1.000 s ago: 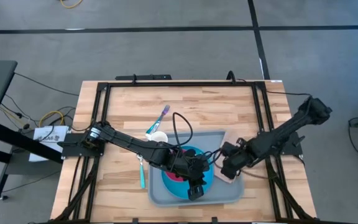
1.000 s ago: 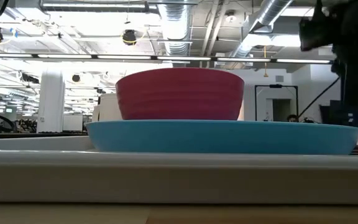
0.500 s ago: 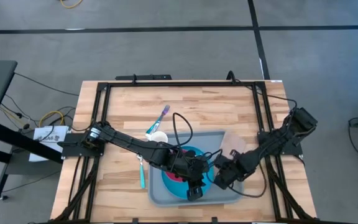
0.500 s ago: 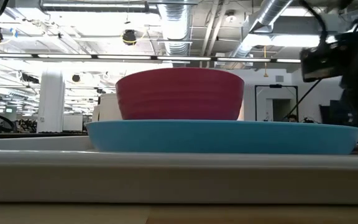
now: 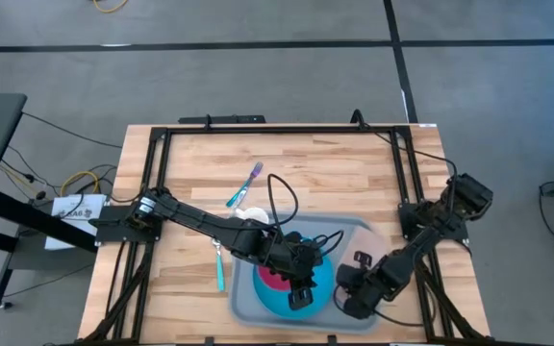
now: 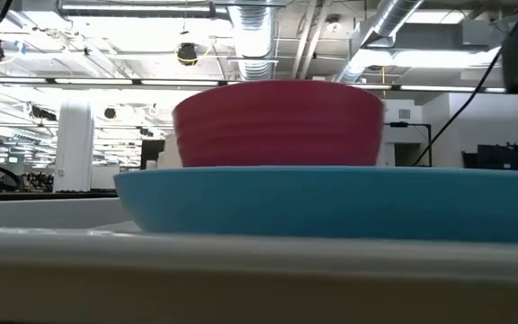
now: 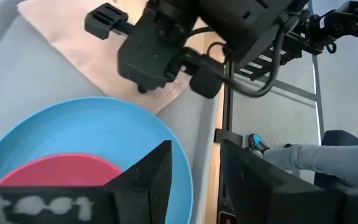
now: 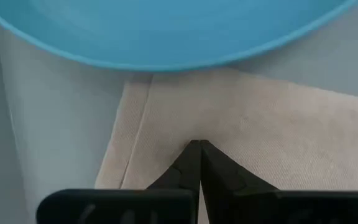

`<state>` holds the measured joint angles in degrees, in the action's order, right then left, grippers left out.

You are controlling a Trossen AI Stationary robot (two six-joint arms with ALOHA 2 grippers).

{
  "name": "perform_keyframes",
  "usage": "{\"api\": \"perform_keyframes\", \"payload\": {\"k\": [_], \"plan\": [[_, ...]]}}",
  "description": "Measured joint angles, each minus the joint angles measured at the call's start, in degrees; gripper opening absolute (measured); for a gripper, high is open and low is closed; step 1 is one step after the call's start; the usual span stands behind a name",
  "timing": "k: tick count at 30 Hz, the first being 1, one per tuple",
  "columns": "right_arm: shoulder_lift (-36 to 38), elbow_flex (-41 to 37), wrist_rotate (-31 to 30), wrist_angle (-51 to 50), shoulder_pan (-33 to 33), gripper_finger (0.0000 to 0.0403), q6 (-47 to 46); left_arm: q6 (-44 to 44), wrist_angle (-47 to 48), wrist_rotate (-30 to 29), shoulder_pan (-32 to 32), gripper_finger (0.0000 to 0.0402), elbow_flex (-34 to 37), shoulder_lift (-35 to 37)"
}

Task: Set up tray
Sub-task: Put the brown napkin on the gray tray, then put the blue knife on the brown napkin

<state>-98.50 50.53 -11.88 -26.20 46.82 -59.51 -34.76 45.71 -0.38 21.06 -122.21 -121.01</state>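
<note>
The light-grey tray (image 5: 248, 308) lies on the wooden table near its front edge. It carries a blue plate (image 5: 323, 275) with a red bowl (image 5: 275, 279) standing in it. A beige napkin (image 8: 260, 143) lies flat on the tray's right part beside the plate, mostly hidden under my right arm in the high view. My right gripper (image 8: 199, 144) is shut, its tips on the napkin. My left gripper (image 7: 196, 147) is open well above the plate. Its fingers do not touch the rim. My right gripper rests its shut fingertips (image 8: 191, 155) on the napkin's upper face (image 8: 199, 137), a little in from its folded edge beside the plate. The fingers slant down from the table's right side. The napkin lies flat on the tray around them; whether cloth is pinched between the tips cannot be told.
A purple fork (image 5: 245, 185), a white cup (image 5: 248, 213) and a teal utensil (image 5: 221, 271) lie on the table left of the tray. Black frame rails run along the table's edges. A person's leg and shoe (image 7: 278, 152) show beyond the table.
My right gripper has gone toward the table's near edge and a little left, and the napkin, already beside the plate, has shifted toward that edge with the tray. The tray, with plate and bowl, has slid toward the near edge and turned slightly.
</note>
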Motion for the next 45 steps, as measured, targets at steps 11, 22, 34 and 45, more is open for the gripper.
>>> {"api": "perform_keyframes", "payload": {"k": [11, 22, 34, 45], "plan": [[0.2, -0.2, 6.5, 4.3, 1.1, 0.0000, 13.8, 0.0, 0.0, 0.0, 0.0, 0.0124, 0.0, 0.0], [0.0, 1.9, 9.7, 9.5, 1.9, 0.0000, 23.5, 0.0, 0.1, 0.0, 0.0, 0.0124, 0.0, 0.0], [4.9, 2.2, 10.1, 7.6, 0.2, 0.0000, 9.6, -0.1, 2.0, 4.0, -0.3, 0.0124, 0.0, 0.6], [26.6, 2.2, -2.5, 6.5, 0.8, 0.0005, 6.6, -3.6, 28.5, -0.5, -1.6, 0.0124, 0.0, 12.2]]}}
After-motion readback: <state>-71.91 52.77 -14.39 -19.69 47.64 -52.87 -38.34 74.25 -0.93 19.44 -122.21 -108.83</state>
